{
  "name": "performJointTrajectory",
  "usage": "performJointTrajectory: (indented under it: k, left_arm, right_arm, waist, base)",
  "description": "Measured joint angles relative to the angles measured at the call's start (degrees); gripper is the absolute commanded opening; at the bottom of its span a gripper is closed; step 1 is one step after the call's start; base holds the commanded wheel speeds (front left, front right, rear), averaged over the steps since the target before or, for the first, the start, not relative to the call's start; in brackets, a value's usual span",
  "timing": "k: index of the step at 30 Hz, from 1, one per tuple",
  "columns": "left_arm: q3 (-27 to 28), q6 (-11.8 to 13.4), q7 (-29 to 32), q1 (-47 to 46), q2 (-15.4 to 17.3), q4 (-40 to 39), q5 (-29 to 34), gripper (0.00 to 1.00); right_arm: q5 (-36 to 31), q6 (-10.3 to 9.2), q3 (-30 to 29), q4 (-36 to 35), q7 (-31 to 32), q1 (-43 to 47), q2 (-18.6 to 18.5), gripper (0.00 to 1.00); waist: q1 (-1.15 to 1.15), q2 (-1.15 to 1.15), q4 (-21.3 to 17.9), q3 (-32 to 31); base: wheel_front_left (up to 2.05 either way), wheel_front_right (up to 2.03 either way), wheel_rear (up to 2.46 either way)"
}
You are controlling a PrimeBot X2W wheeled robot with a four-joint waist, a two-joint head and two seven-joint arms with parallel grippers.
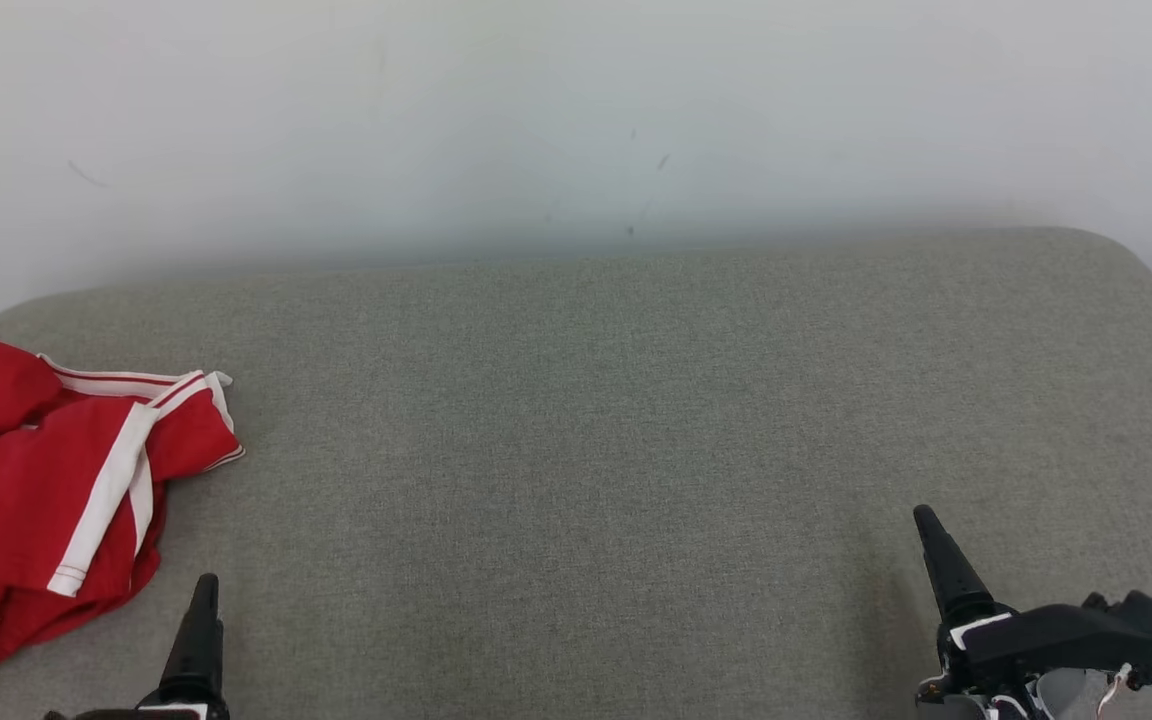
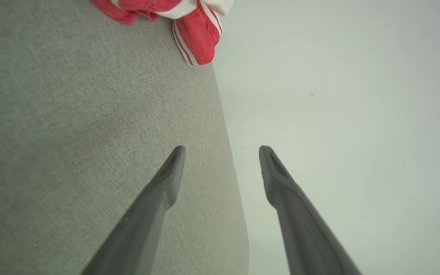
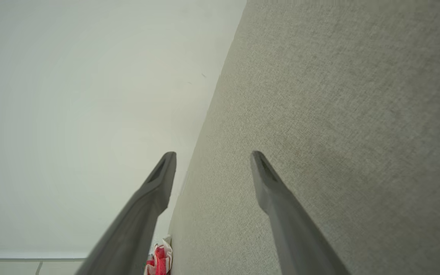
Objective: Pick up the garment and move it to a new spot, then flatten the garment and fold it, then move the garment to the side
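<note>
The grey fabric-covered surface [image 1: 576, 420] extends under and ahead of both grippers. A pale wall [image 1: 576, 120] stands beyond its far edge, in front of the fingertips. The red garment [image 1: 46, 490] with white stripes lies crumpled on the surface near the left gripper [image 2: 222, 149], ahead of it and to its outer left, not touching it. The garment is well apart from the right gripper [image 3: 213, 153], far to that gripper's left. Both grippers have their fingers spread apart and hold nothing.
</note>
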Motion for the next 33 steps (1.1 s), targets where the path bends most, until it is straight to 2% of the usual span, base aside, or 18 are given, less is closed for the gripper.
performJointTrajectory:
  k: [13, 33]
  left_arm:
    - [-4.41, 2.47, -2.56, -0.8, 2.0, 0.24, 8.91, 1.0]
    - [-11.55, 5.21, -6.58, -3.08, 5.66, 0.33, 23.39, 1.0]
  right_arm:
    - [-10.47, -2.47, 4.16, 0.24, -2.67, -1.59, -1.72, 1.0]
    - [-24.41, -5.26, 9.57, 1.74, -6.6, -2.62, -3.57, 1.0]
  waist:
    - [0.0, 0.0, 0.05, -0.35]
    - [0.0, 0.0, 0.63, -0.95]
  base:
    - [0.0, 0.0, 0.0]
    - [0.0, 0.0, 0.0]
